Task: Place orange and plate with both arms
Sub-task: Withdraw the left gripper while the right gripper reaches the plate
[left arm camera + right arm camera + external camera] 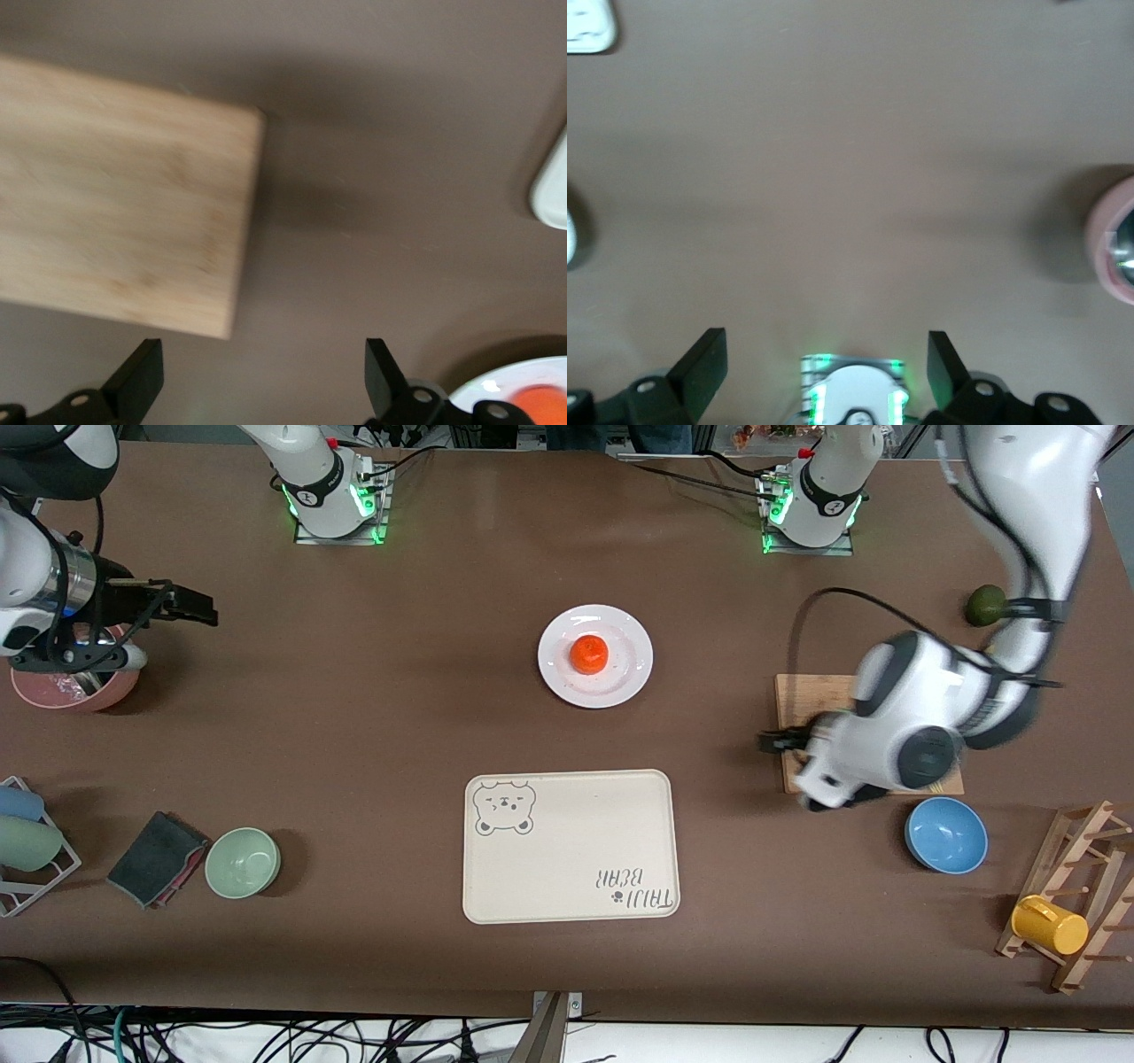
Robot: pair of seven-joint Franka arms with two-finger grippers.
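Table point(372, 717): brown, spans the front view. Cream bear-print tray point(567, 850) lies nearer the front camera than the plate point(620, 682). Plate white, mid-table, carrying the orange point(589, 654) at its centre. Wooden board point(802, 700) toward the left arm's end; left gripper point(772, 741) over its edge, jaws wide, empty. Both wrist views show both fingertips point(142, 372) spread with nothing between. Right gripper point(199, 611) beside the pink bowl point(75, 691), fingers apart, empty.

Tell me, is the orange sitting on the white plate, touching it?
Touching. The front view shows the orange resting in the middle of the plate, white rim showing all around it and no end effector near.
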